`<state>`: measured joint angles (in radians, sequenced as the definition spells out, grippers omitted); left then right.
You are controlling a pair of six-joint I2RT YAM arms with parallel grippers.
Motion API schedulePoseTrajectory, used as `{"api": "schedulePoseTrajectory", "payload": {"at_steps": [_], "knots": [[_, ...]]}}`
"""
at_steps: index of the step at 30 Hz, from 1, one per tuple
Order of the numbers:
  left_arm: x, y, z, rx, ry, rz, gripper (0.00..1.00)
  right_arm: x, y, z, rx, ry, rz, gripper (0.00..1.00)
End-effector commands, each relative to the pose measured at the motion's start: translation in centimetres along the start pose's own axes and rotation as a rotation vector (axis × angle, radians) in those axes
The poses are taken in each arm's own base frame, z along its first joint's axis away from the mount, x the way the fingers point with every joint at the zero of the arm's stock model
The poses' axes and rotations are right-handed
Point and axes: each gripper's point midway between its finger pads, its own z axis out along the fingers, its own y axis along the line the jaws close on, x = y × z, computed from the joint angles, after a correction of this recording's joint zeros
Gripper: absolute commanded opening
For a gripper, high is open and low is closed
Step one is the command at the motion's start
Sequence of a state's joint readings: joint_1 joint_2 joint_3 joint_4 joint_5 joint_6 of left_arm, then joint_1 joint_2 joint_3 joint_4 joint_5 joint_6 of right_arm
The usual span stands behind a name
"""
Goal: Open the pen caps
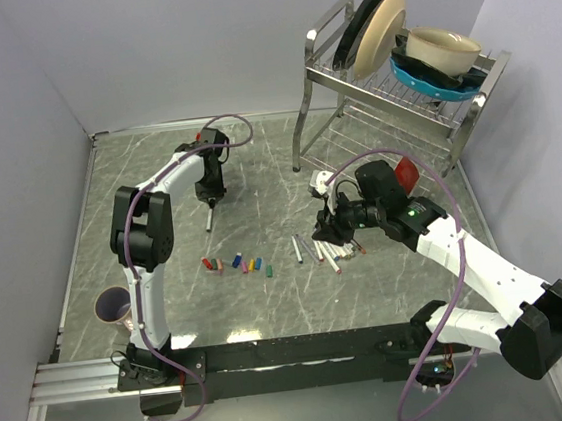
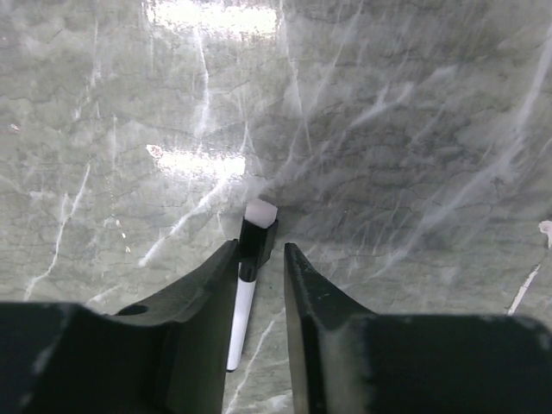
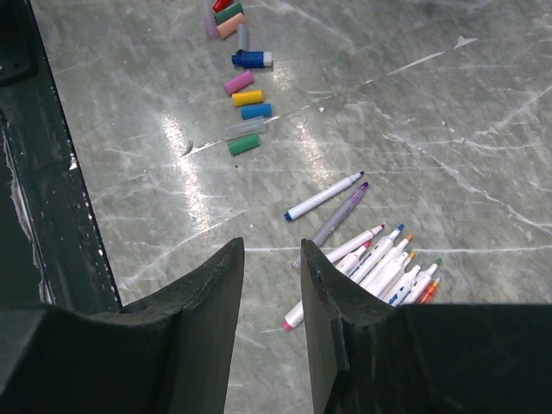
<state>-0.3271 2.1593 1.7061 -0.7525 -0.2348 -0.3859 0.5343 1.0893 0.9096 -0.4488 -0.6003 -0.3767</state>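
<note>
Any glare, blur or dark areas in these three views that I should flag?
Top external: evenly lit and sharp, only a soft sheen on the table near the bases. Left wrist: two blown-out glare patches on the tabletop; the pen is in focus, the left fingers dark. Right wrist: a glare streak beside the loose caps, right fingers nearly black, pens clear.

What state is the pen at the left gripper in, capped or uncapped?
Capped: the pen has its black cap on, between the left gripper's fingers.
</note>
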Motion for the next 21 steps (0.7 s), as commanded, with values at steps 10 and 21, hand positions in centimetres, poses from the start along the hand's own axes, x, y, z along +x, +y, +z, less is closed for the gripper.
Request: {"api": "schedulePoseTrajectory", "payload": {"at_steps": [10,21], "knots": [[0.4,-0.1,0.7,-0.011,0.022,0.017,0.35,-0.7,0.4,0.1,-0.023,-0.026,-0.030,0.40],[-2.3,-2.9,-3.9,0.190,-0.099,-0.060,0.01,-0.8,0.8,0.0,-0.043,-0.036,-0.040,0.40]]}}
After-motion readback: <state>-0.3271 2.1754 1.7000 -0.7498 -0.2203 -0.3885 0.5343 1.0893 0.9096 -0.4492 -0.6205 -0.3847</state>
